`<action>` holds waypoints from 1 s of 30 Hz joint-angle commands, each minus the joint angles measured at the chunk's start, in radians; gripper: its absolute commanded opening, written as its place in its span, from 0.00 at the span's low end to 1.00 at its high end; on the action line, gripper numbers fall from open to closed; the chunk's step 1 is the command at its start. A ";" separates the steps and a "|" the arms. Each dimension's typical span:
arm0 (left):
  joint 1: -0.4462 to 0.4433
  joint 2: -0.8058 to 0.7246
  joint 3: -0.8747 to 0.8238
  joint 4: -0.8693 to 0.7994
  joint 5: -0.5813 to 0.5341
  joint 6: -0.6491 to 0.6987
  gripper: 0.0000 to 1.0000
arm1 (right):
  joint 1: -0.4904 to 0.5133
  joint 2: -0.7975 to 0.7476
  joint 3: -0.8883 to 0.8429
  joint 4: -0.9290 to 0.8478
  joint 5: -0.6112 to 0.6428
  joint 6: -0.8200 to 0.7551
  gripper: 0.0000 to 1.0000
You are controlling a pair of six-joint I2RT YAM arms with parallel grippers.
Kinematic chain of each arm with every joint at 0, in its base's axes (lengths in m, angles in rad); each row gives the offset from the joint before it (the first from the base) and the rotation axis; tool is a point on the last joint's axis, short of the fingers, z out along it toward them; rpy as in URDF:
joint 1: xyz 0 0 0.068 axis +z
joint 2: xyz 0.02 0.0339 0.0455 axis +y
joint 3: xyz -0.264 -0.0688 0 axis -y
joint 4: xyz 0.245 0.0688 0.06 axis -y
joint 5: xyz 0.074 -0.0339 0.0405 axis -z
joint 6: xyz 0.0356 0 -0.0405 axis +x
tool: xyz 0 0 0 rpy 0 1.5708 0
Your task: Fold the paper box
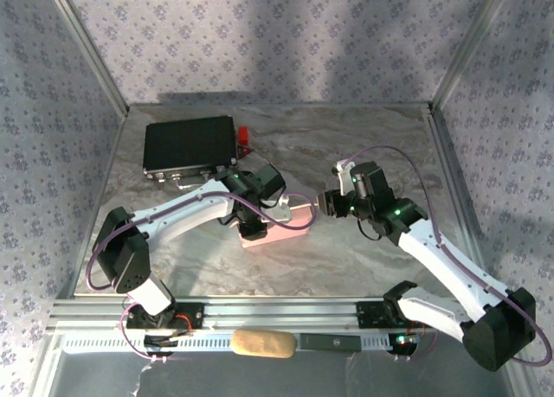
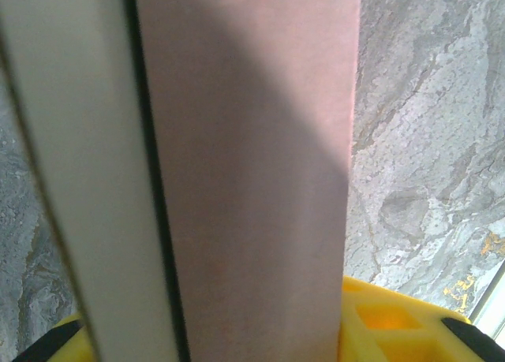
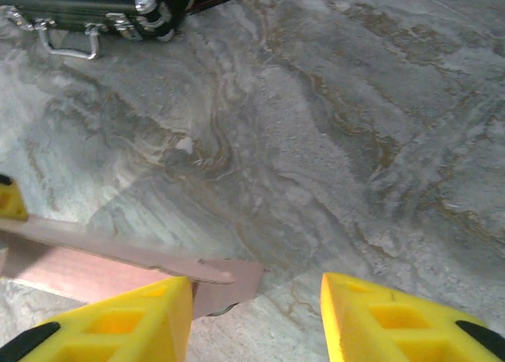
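At the upper left of the top view one black case (image 1: 190, 149) is seen lying on the marbled grey surface (image 1: 372, 259). One small red item (image 1: 245, 136) lies against its right edge; what that item is cannot be told. Just below and right of the case, near the middle of the frame, the left hand (image 1: 252, 225) is set down over the single paper box (image 1: 281, 233), which is held upright on edge at the centre. In the left wrist view a pale pink panel is seen running up between the yellow fingers (image 2: 394, 322), with a whitish panel beside it on the left. The right finger is met by the pink panel's edge, so the left hand is judged to be pinching the box across its width. Below the box, along the lower edge of the top view, one tan oblong object (image 1: 262, 343) is laid on the rail (image 1: 346, 310). Further right, the right hand (image 3: 256, 289) is spread with nothing gripped, and a corner of the box is seen just beside its left finger. Two hands are counted. The box is judged to be light, thin and easily creased, stiff only within its panels, and likely to slide on the smooth surface. It would best be taken by a flap edge close to a fold line while the body is pinned, with light pressure so that the walls are not crushed.
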 commanded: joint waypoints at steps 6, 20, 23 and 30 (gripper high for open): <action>0.006 -0.001 -0.010 0.006 0.005 0.027 0.38 | 0.015 0.030 0.018 -0.025 -0.051 -0.038 0.45; 0.013 0.017 -0.003 0.005 0.015 0.040 0.38 | 0.037 0.130 0.057 -0.028 -0.091 -0.096 0.43; 0.014 0.020 -0.002 0.002 0.017 0.045 0.39 | 0.048 0.135 0.064 -0.035 -0.103 -0.105 0.42; 0.018 0.022 -0.002 0.004 0.023 0.047 0.39 | 0.075 0.067 0.041 -0.026 -0.090 -0.091 0.42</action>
